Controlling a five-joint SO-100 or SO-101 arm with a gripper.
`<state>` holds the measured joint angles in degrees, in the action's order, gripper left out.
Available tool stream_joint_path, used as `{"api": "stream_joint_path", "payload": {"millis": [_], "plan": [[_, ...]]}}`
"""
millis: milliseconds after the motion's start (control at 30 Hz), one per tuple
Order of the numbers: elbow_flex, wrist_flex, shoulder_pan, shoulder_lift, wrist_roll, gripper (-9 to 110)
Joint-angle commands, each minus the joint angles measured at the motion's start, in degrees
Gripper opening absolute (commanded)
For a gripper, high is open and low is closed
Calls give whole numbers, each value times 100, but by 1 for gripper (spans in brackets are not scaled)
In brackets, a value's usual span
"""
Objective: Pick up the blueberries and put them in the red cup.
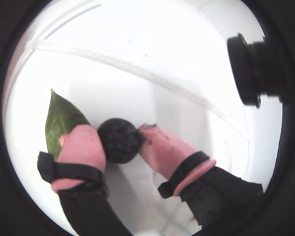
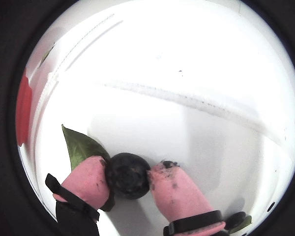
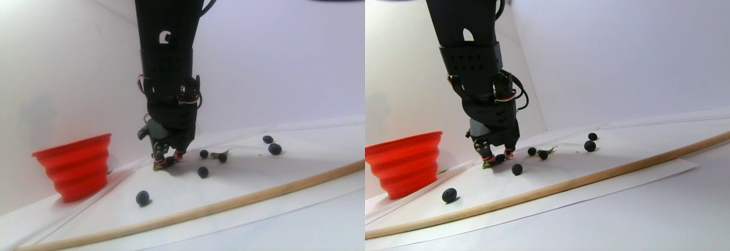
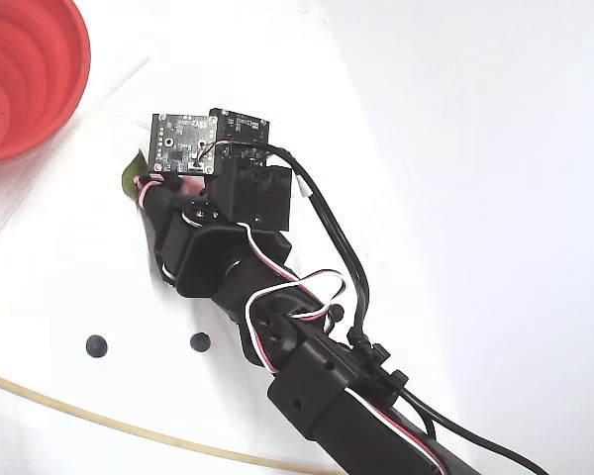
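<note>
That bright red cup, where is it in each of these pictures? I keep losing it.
A wrist view: the red cup is not in it.
A wrist view: only a red sliver at the left edge.
Stereo pair view: at the left of each half, standing on the white surface.
Fixed view: top left corner, seen from above.
Shared landmark: the green leaf by the jaws, on the cup's side.
</note>
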<state>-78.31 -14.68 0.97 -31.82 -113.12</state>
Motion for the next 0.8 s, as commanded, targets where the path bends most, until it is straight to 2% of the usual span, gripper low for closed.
{"api": "stream_joint_path", "payload": {"millis": [0,767], "plan": [[-70,-149,299,-967,44,14],[-1151,-229,668,-2171,167,14]]}}
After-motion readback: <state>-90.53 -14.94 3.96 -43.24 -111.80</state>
